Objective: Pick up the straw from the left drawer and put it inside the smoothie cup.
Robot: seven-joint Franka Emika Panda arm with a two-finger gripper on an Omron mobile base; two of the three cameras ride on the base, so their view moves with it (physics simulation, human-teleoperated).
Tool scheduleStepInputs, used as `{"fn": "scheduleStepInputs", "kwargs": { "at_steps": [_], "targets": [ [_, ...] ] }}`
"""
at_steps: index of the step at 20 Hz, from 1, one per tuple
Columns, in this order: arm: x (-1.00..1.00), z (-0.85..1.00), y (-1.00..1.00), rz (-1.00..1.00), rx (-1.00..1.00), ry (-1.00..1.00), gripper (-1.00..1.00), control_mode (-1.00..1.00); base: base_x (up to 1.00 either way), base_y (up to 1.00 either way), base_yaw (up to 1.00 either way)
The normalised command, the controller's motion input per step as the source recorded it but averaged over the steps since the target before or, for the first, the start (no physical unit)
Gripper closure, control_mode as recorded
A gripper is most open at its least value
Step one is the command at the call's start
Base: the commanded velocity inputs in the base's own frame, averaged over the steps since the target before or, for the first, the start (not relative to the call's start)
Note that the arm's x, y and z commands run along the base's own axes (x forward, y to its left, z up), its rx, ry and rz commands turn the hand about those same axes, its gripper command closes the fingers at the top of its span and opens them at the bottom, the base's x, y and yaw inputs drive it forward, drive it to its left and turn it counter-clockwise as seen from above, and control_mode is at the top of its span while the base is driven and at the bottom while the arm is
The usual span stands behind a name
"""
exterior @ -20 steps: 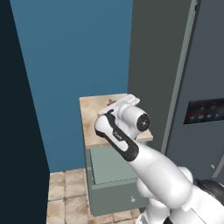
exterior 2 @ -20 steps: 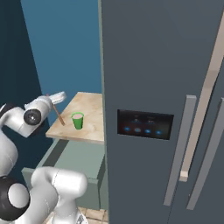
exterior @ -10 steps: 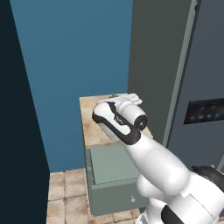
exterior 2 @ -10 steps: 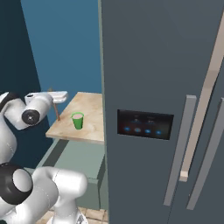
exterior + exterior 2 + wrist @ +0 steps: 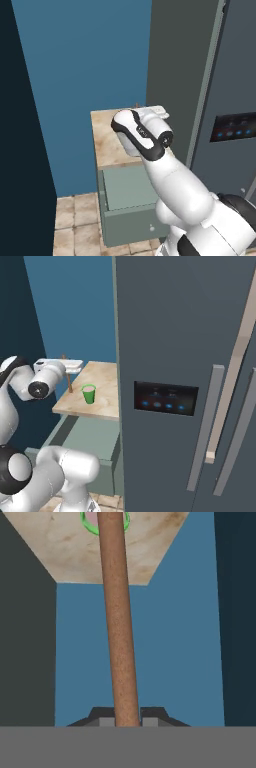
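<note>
1. One landmark serves us throughout: the small green tapered smoothie cup [image 5: 88,393] with pinkish contents, standing upright on the pale wooden bench [image 5: 102,396].
2. We see the gripper [image 5: 126,718] closed on the thin, straight orange-brown straw [image 5: 118,619], clamped at its near end between the two dark fingertips [image 5: 106,717].
3. In the hand view the straw runs from the gripper straight toward the cup's green rim [image 5: 90,527], its far end crossing the cup's mouth.
4. In the right base view the straw [image 5: 68,378] hangs steeply just left of the cup and apart from it; we cannot tell its height above the bench.
5. Below the cup and the bench edge, the wide grey-green left drawer [image 5: 131,202] with a small pale round knob stands pulled out.
6. Right of the cup rises the tall dark grey refrigerator [image 5: 180,381].
</note>
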Motion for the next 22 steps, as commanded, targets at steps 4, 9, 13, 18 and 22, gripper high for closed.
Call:
{"fn": "scheduleStepInputs", "kwargs": {
  "at_steps": [4, 9, 13, 18, 22],
  "targets": [
    [0.02, 0.01, -0.30, 0.00, 0.03, 0.00, 1.00, -1.00, 0.00, 0.00, 0.00],
    [0.18, 0.01, -0.06, 0.00, 0.04, 0.00, 1.00, -1.00, 0.00, 0.00, 0.00],
    [0.33, 0.00, 0.00, 0.00, 0.02, 0.00, 1.00, -1.00, 0.00, 0.00, 0.00],
    [0.27, 0.00, 0.00, 0.00, 0.00, 0.01, 1.00, -1.00, 0.00, 0.00, 0.00],
    [0.01, -0.04, 0.00, 0.00, 0.00, 0.00, 1.00, -1.00, 0.00, 0.00, 0.00]
  ]
}}
